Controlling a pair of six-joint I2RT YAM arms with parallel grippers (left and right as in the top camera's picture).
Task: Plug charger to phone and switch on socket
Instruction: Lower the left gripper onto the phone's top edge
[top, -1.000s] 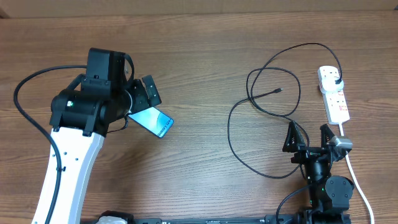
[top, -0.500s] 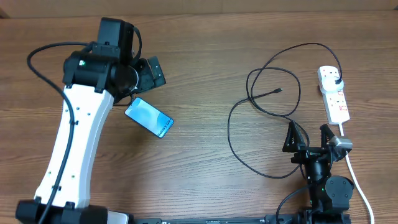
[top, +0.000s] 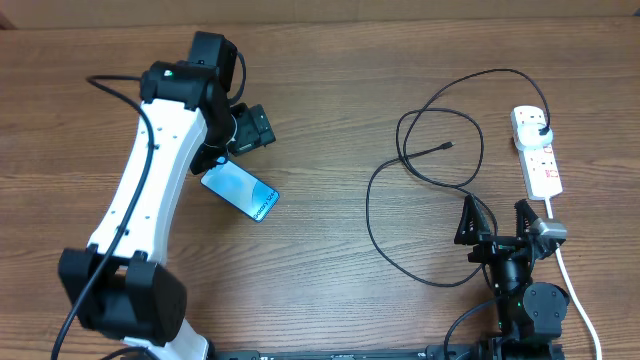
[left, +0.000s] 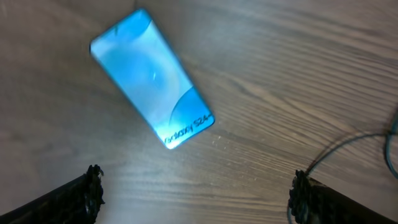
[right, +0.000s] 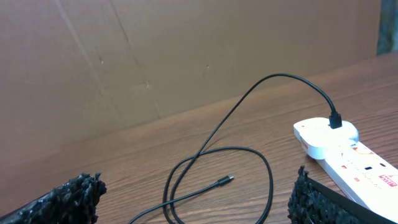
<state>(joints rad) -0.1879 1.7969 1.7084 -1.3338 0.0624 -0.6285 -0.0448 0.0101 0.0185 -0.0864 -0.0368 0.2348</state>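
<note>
**Left pincer**: spread, holding nothing. The phone lies flat on the surface just beside it, screen up and lit. In the wrist view the phone sits beyond the gap between the two fingertips, untouched.

**Right pincer**: spread, holding nothing. The charger lies in loose loops ahead of it and to its left. The connector tip rests free on the wood, well apart from the phone. The socket lies ahead and to the right of this pincer, with the charger's plug already seated in the far outlet.

**Step in hand**, as judged: approach to the phone; nothing is plugged into it yet. The next move calls for the left pincer to come down squarely over the phone's long edges and secure it, while the right pincer fetches the connector tip. The socket switch comes last; its position cannot be read.

**Count:** one phone, one charger, one socket, two pincers.
</note>
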